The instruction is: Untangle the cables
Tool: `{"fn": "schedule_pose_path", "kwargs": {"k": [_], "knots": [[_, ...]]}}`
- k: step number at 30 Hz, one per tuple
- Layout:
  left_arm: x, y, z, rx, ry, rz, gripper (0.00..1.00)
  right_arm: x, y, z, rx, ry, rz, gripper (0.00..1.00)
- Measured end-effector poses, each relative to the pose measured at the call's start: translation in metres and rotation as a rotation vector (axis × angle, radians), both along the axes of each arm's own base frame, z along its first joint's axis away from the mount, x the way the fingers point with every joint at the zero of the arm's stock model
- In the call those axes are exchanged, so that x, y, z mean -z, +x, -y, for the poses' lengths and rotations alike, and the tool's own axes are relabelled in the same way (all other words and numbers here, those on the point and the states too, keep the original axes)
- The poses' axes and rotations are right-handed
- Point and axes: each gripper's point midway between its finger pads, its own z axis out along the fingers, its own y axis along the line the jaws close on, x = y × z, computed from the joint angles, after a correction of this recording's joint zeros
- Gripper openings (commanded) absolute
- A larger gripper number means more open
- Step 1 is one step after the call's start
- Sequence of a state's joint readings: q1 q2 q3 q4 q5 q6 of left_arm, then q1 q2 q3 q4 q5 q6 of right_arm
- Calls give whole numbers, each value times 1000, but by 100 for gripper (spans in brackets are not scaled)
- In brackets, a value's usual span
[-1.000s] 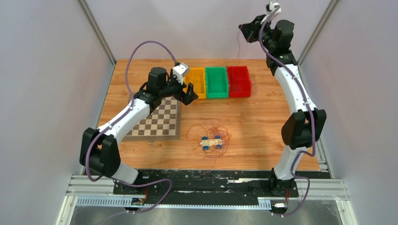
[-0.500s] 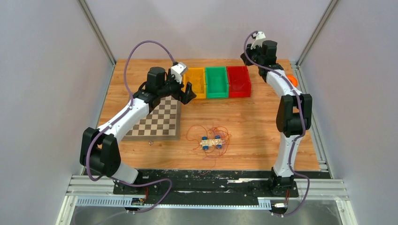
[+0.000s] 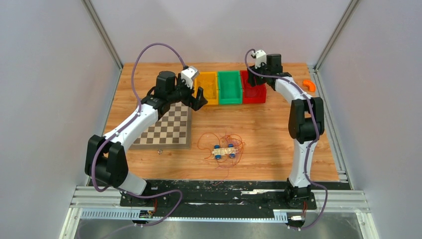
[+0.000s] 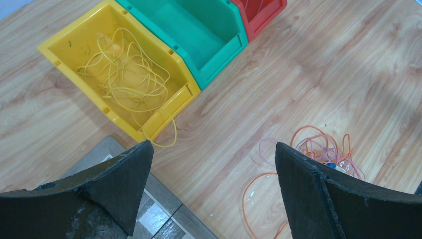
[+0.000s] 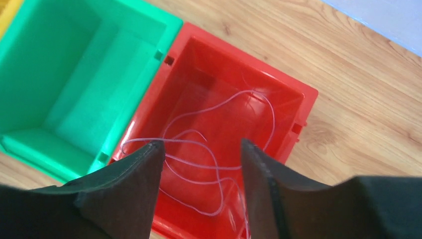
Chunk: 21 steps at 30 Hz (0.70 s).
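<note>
A tangle of thin orange and red cables (image 3: 222,141) lies mid-table around a small cart with blue wheels (image 3: 225,151); the left wrist view shows the same cables (image 4: 318,147). A yellow cable (image 4: 124,74) is coiled in the yellow bin (image 4: 69,37), one loop hanging over its front rim. A pale reddish cable (image 5: 219,129) lies loose in the red bin (image 5: 298,107). My right gripper (image 5: 201,149) hovers open just above that bin (image 3: 253,99), nothing between its fingers. My left gripper (image 4: 214,154) stands wide open over bare wood, in front of the yellow bin and above the chessboard's corner.
The green bin (image 3: 230,87) stands between the yellow bin (image 3: 211,89) and the red one and holds nothing. A chessboard (image 3: 169,128) lies at the left, under the left arm. A small orange object (image 3: 309,84) sits near the table's back right edge.
My right arm swung down from high at the back to the red bin and its jaws opened; the thin cable that hung from it now lies in the bin. The left arm barely moved.
</note>
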<state>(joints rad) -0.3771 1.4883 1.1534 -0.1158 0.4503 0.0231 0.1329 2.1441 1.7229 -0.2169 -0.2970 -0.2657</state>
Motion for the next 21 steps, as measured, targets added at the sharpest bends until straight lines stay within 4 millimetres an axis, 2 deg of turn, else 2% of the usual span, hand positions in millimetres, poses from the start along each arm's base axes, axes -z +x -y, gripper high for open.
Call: {"fn": "schedule_pose_path", "kwargs": {"k": [4, 9, 14, 19, 21], "knots": [[0, 0, 0, 0, 0, 0, 100, 0, -13, 12, -16, -50, -53, 76], [-1, 0, 1, 2, -3, -2, 100, -27, -21, 30, -46, -112, -72, 83], [0, -2, 2, 13, -6, -9, 100, -52, -30, 51, -113, -115, -80, 80], [-3, -8, 6, 58, -6, -30, 100, -45, -48, 105, -200, -125, -106, 78], [-6, -11, 9, 88, -4, -34, 100, -41, -53, 123, -224, -123, -107, 74]]}}
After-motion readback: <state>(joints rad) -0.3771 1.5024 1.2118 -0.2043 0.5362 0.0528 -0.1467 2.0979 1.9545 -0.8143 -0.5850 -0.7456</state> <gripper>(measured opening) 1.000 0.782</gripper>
